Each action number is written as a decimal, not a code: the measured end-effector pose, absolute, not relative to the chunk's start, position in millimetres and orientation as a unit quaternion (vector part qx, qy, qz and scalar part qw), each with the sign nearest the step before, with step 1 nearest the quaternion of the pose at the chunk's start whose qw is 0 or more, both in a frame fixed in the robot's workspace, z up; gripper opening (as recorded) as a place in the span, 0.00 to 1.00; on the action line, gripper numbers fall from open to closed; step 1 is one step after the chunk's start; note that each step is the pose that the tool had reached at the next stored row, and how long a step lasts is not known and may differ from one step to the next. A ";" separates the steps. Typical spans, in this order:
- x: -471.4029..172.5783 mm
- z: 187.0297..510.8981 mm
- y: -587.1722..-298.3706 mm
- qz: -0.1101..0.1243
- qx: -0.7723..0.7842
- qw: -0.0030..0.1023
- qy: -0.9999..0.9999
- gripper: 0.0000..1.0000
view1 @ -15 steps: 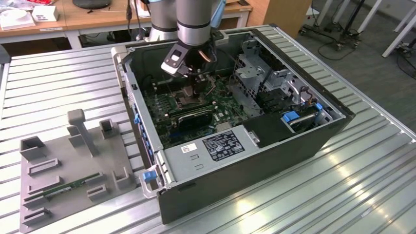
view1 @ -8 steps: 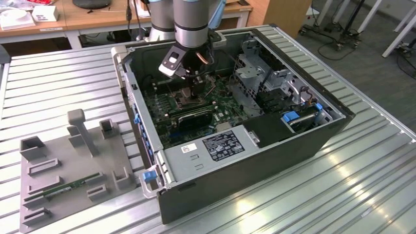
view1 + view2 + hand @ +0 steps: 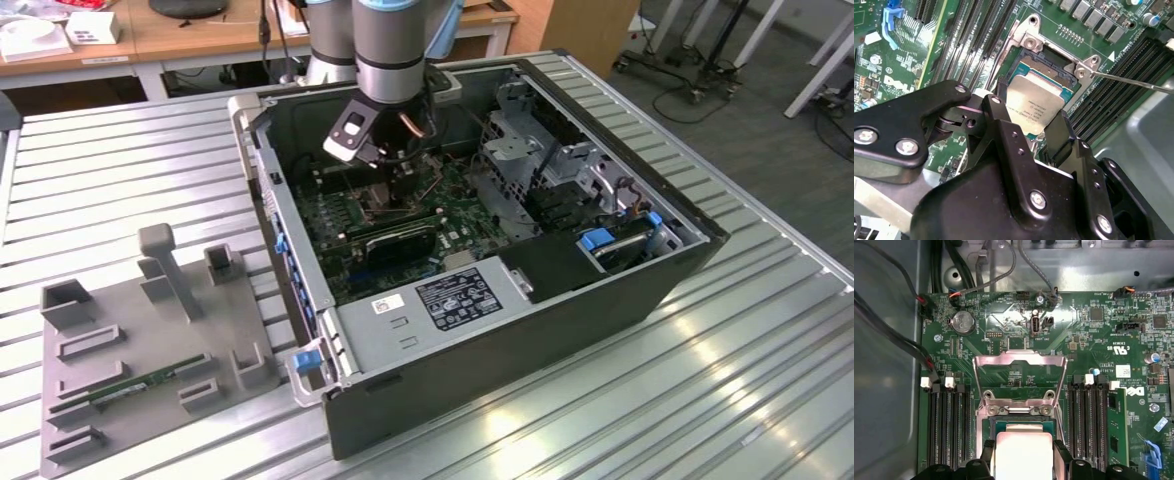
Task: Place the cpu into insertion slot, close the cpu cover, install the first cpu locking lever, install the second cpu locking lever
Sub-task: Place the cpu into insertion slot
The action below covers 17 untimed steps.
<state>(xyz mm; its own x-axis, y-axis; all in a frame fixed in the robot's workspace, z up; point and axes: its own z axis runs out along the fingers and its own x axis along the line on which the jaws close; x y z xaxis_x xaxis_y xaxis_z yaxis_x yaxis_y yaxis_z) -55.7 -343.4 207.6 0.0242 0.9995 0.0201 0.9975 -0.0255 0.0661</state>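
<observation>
Satin metal cpu (image 3: 1036, 102), seemingly matt plastic fingers (image 3: 1004, 125)

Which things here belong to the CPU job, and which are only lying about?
Job: cpu, held in gripper; insertion slot; cpu cover, open.
Lying about: coin battery; memory slots; grey fixture tray.

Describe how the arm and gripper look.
The arm is a silver-grey cylinder with a pale blue ring. A white box and a copper-coloured cable sit at its wrist. The gripper is matte black, with link plates, silver screws and blunt fingers.
</observation>
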 end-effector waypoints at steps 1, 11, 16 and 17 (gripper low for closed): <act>-56.0 206.9 -343.4 0.030 0.715 0.017 0.698 0.54; -56.0 202.9 -343.4 0.030 0.715 0.017 0.698 0.54; -56.1 201.1 -343.5 0.030 0.715 0.017 0.698 0.54; -56.1 201.1 -343.5 0.030 0.715 0.017 0.698 0.54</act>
